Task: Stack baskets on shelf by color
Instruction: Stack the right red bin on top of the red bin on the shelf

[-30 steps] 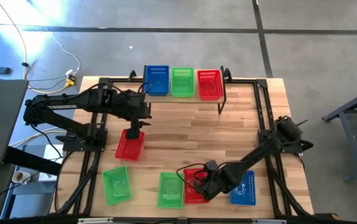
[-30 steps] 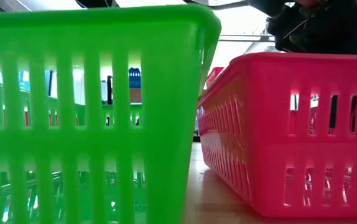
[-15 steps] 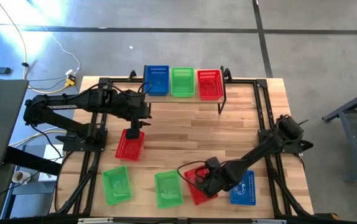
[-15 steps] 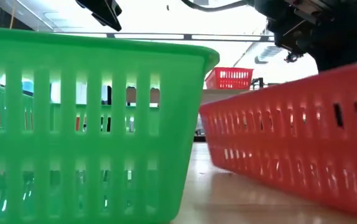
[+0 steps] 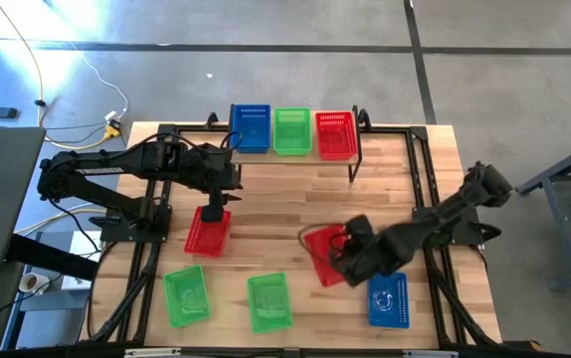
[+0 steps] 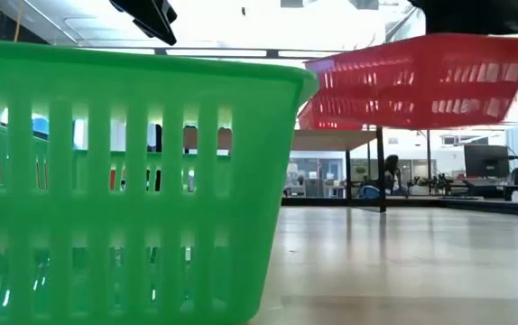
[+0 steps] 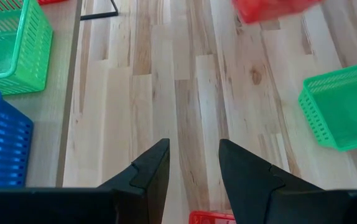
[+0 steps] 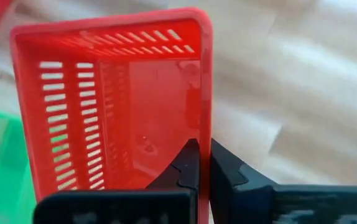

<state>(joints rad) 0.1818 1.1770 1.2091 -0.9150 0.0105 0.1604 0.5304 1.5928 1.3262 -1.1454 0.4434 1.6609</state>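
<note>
- Bench [image 5: 295, 204]: a light-wood top on a grey concrete floor. The shelf [image 5: 290, 159] stands at its far edge and carries one blue basket [image 5: 252, 127], one green basket [image 5: 291, 130] and one red basket [image 5: 335, 133], side by side, one colour per stack position.
- Right gripper [image 5: 343, 261]: jaws closed on the rim of the lifted red basket [image 5: 323, 254], as the right wrist view shows. Pinching one wall lets the basket hang clear of the bench for carrying.
- Change: one second ago this basket sat on the bench at the near edge beside a green basket [image 5: 269, 301]; it is now airborne and nearer the shelf.
- Left gripper [image 5: 213, 204]: jaws open, empty, poised over another red basket [image 5: 207, 231], unchanged.
- Still loose on the bench: two green, one blue, one red.
</note>
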